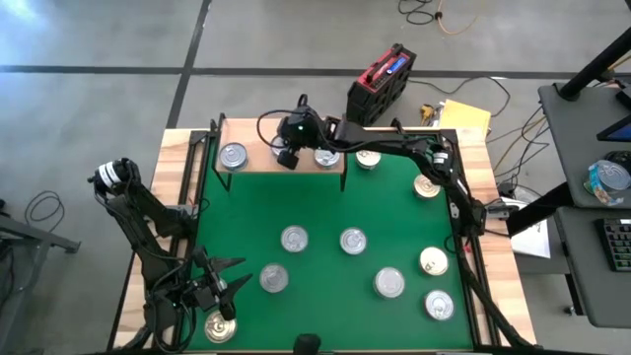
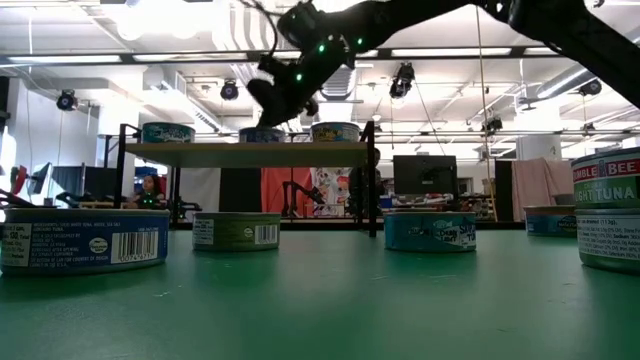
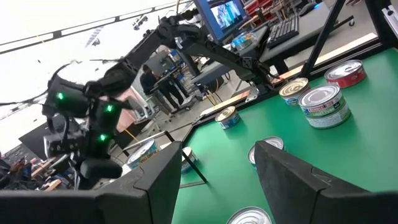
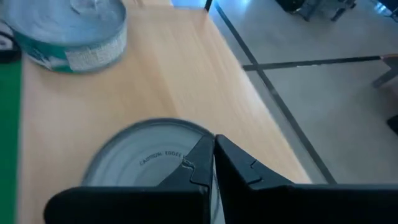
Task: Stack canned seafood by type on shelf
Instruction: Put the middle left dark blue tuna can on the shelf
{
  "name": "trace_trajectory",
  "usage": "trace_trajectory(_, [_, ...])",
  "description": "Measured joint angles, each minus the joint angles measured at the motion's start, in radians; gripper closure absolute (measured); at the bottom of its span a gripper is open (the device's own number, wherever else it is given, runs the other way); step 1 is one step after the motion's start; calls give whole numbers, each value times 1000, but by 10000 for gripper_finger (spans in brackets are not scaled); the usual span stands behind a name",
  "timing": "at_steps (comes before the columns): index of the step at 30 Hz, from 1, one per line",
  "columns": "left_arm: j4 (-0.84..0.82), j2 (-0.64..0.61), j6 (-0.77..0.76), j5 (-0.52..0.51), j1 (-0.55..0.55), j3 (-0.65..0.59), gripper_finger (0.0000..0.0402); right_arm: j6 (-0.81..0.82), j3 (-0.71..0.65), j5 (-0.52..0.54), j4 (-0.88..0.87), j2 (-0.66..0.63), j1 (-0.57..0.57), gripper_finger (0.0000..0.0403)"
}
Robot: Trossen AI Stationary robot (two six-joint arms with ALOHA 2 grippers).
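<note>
Right claw [image 1: 287, 156] hovers pinched shut and empty over a silver-topped flat round tin [image 4: 149, 158] on the small light-wood black-legged shelf [image 1: 258, 159], about three tins up, roughly eight on the green mat [image 1: 325, 212], left claw [image 1: 222, 283] half-open, empty.

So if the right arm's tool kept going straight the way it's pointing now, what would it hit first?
Most likely the silver lid of the tin right under it on the shelf. The right tool is shut and points down at that lid, apparently just above it; whether it already touches is unclear.
</note>
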Motion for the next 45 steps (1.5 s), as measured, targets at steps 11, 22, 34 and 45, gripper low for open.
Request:
trace_trajectory(11, [0,0,-4,0,0,0,214,93,116,-1,-344,-23,-2,394])
trace_trajectory(22, [0,0,-3,0,1,0,214,106,97,-3,-392,-21,0,394])
trace_trajectory(34, [0,0,-3,0,1,0,214,139,97,-10,-406,-21,13,394])
trace_trajectory(45, [0,0,-3,0,1,0,214,175,96,-10,-416,-23,34,394])
